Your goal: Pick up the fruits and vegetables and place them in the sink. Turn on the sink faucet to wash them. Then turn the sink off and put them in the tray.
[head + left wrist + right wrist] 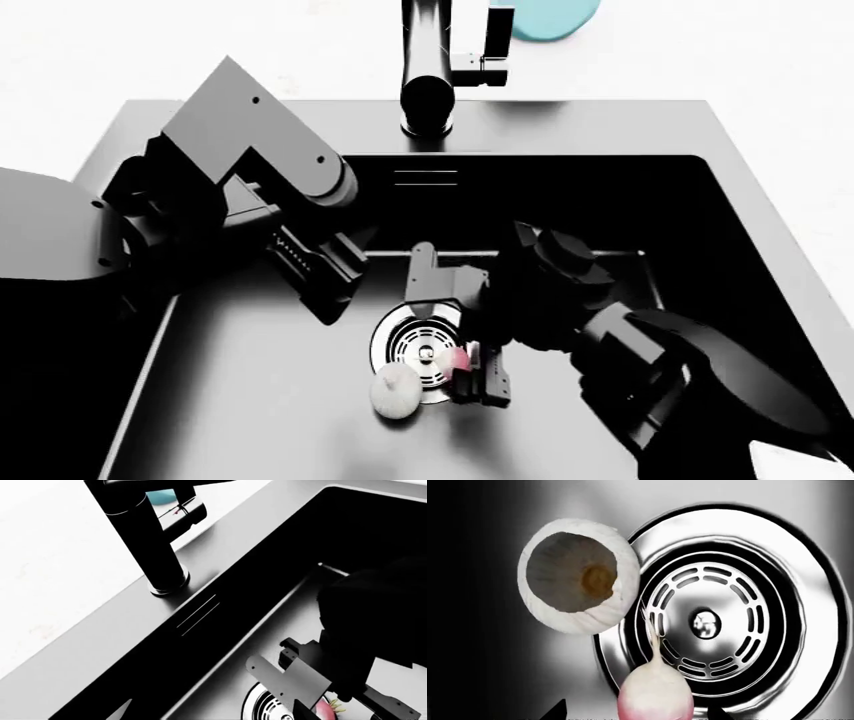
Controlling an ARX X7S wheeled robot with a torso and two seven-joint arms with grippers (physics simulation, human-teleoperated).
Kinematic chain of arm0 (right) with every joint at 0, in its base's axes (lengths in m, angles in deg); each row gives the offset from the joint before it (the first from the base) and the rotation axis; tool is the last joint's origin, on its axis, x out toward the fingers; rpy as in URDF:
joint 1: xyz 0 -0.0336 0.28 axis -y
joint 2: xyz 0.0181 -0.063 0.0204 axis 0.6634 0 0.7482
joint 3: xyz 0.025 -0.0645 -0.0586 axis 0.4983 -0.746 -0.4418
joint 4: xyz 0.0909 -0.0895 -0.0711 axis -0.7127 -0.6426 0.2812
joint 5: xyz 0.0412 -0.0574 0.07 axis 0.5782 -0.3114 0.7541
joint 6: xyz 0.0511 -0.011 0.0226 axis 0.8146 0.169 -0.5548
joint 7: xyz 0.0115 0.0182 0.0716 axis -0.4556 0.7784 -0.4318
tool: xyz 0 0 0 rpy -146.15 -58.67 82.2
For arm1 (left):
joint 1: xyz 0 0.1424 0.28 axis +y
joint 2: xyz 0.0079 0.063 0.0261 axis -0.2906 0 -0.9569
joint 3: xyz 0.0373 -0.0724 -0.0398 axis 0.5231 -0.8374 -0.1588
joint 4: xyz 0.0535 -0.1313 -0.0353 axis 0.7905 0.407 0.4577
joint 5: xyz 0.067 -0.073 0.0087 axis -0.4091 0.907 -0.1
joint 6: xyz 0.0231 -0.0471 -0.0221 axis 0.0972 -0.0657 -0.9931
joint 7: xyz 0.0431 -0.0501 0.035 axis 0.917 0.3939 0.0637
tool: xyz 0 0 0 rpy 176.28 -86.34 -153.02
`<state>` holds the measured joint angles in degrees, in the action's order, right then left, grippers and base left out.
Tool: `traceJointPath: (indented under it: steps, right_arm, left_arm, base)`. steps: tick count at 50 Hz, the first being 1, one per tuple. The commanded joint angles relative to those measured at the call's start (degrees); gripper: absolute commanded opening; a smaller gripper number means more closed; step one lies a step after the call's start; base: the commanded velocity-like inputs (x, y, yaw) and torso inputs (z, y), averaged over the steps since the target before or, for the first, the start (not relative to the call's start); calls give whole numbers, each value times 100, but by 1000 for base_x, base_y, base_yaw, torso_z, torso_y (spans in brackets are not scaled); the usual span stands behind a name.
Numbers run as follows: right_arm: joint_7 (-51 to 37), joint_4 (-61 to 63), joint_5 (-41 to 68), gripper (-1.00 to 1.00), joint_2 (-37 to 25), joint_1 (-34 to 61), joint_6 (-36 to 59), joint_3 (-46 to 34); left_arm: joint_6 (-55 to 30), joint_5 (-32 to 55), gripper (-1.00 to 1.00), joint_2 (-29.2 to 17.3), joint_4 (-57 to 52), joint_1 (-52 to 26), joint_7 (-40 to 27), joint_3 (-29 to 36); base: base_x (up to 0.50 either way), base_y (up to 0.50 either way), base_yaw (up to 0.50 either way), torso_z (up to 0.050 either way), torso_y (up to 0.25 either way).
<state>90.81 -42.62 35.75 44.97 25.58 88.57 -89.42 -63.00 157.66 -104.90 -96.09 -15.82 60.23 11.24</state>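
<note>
Radish (656,692) lies right at the right gripper (478,380), between its two fingers, with the thin white root pointing away from the wrist toward the drain (707,622); whether the jaws already press on it I cannot tell. Garlic bulb (395,390) rests just beside, touching the drain rim, on the floor of the sink (240,400). Farther off, the left gripper (320,275) hangs above the basin, its jaw state not visible, and the faucet (430,70) stands behind the rim

Drain (714,622): polished, mirror-bright metal. Sink (267,420) floor: smooth satin grey. Faucet (143,540): matt black. Garlic bulb (577,575): dull, papery white skin. Radish (655,692): smooth, pale pink.
</note>
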Motion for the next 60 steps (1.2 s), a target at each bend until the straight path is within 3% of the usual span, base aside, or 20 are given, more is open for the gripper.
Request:
traceJointPath:
  steps: [1, 10, 11, 21, 35, 45, 58, 60]
  right_arm:
    - [17, -753, -11, 100, 243, 0, -333, -103]
    - [-34, -931, 196, 100, 314, 53, -435, -219]
    - [-31, -916, 224, -100, 312, 57, -425, -234]
    - [-58, -318, 341, -100, 52, 75, -124, -264]
    - [-328, 2601, 362, -100, -1484, 390, 1919, -172]
    - [-476, 3913, 342, -100, -2267, 719, 3093, -17]
    - [-583, 4230, 399, -100, -2401, 797, 3433, 154]
    - [-577, 4171, 401, -100, -2374, 791, 3354, 147]
  left_arm:
    - [9, -16, 100, 7, -2, 4, 6, 14]
    - [4, -14, 100, 9, 7, -15, 14, 18]
    - [3, -13, 100, 9, 10, -18, 15, 18]
    - [-9, 10, 100, 18, 6, -36, 6, 28]
    - [-310, 172, 100, 135, 93, -179, -47, 200]
    - [-1056, 307, 100, 546, 361, -515, 603, 647]
    - [-1411, 278, 100, 751, 554, -688, 968, 913]
    - [-1473, -226, 100, 871, 461, -746, 1695, 1074]
  base:
    - [0, 0, 0, 0, 0]
    - [0, 0, 0, 0, 0]
    - [0, 0, 0, 0, 0]
    - [0, 0, 0, 0, 0]
    - [0, 0, 0, 0, 0]
    - [0, 0, 0, 0, 0]
    - [0, 0, 0, 0, 0]
    - [0, 0, 0, 0, 0]
